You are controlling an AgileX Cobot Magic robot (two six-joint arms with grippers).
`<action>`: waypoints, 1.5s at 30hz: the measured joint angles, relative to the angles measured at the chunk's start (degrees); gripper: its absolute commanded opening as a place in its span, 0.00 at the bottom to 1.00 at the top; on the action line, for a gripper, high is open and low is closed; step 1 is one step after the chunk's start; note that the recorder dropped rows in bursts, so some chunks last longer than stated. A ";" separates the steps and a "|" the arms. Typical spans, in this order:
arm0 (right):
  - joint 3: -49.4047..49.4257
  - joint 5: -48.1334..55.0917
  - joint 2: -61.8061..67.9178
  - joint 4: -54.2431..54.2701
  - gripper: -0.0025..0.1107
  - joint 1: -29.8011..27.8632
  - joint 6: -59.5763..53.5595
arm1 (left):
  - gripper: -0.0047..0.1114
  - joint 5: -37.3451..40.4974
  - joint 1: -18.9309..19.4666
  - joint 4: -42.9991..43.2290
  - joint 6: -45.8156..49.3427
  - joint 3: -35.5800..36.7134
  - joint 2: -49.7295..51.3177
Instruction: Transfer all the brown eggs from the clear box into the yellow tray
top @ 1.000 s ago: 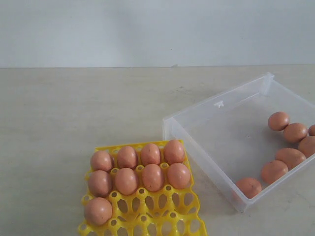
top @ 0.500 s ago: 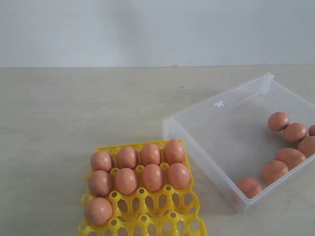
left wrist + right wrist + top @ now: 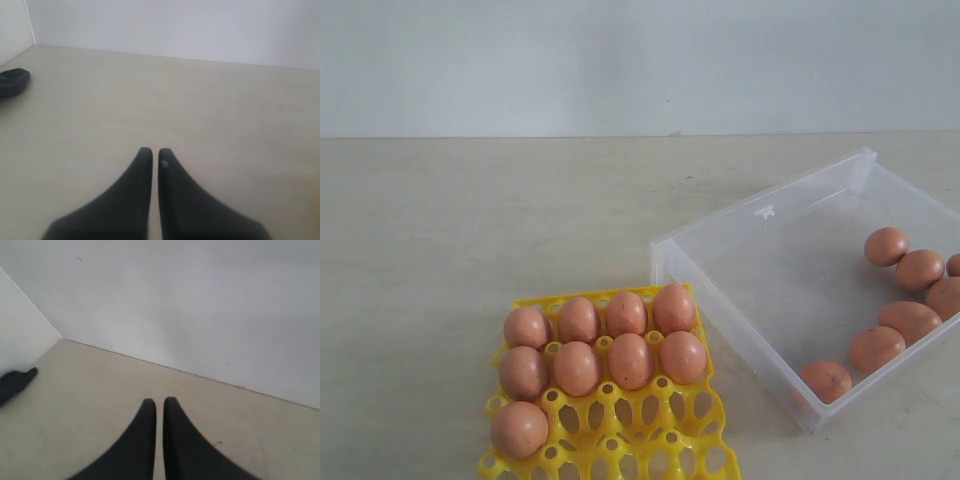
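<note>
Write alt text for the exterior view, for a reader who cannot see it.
A yellow tray on a pale table holds nine brown eggs: two full rows of four, plus one in the third row. Right of it, a clear box holds seven more, clustered at its right side. No robot arm shows.

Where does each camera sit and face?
Exterior: off the arms, looking down at the table, yellow tray and clear box, both holding brown eggs; no arm shows.
Left wrist: looks past the shut left gripper across the table to a wall.
Right wrist: the same past the shut right gripper.
Shared: both wrist views show table and wall, no eggs.
</note>
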 measured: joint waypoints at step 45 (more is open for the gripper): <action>7.67 119.99 -4.77 116.83 0.16 5.43 -126.63 | 0.08 0.00 0.00 0.00 0.00 0.00 0.00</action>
